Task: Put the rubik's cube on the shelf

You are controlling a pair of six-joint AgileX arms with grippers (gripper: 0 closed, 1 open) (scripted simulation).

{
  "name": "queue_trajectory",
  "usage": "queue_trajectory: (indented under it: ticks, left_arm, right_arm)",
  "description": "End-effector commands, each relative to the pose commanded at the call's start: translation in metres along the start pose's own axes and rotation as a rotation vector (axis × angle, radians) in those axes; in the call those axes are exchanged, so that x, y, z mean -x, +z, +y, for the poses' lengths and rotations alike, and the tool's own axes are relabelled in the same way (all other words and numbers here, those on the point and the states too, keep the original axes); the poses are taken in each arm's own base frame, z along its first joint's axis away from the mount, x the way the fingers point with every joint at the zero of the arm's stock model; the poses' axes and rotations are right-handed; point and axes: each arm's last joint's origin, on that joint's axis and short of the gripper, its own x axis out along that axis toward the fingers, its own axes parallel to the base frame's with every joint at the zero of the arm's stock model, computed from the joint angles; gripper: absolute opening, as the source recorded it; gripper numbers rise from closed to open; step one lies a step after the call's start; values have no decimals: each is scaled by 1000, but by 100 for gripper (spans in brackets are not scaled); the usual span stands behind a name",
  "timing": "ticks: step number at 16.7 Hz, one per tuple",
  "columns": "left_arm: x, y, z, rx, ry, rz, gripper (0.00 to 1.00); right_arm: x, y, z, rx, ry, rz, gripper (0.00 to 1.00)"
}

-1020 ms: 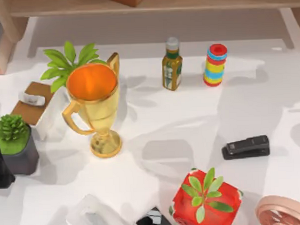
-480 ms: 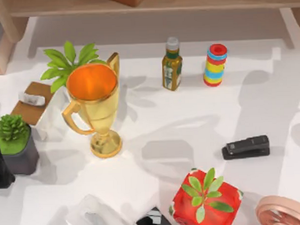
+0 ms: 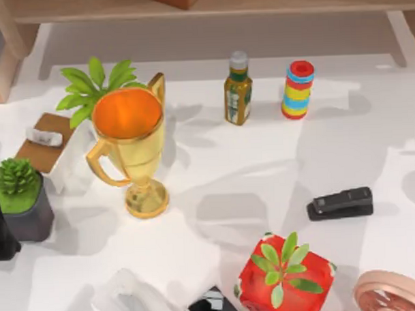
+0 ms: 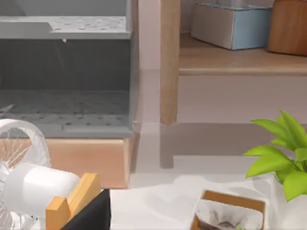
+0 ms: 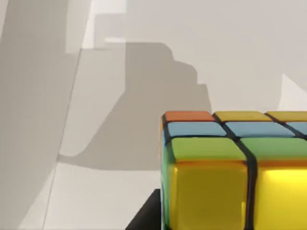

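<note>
Filling the right wrist view's near corner, the cube (image 5: 235, 167) is sitting close under that arm's claw; its grip cannot be told.

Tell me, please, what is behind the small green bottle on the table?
Behind the bottle lies bare white table, then the shaded gap under the shelf. The shelf board covers whatever stands farther back, so that part cannot be seen from above.

The rubik's cube (image 5: 235, 172) and the shelf (image 3: 209, 4) run off the picture edges.
</note>
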Motion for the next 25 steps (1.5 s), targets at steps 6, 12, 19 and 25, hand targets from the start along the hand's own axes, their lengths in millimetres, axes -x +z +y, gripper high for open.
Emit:
queue_trajectory:
  ticks: [6,12,19,25]
  left_arm:
    - [0,0,0,0,0,0,100]
    - [0,0,0,0,0,0,100]
    - [0,0,0,0,0,0,100]
    - [0,0,0,0,0,0,100]
  right_arm:
    - [50,3,66,37,84,-202,0]
    - [0,-11,136,62,268,-309,0]
    - [-77,-40,195,105,275,-496,0]
    - [-102,-57,234,128,105,-776,0]
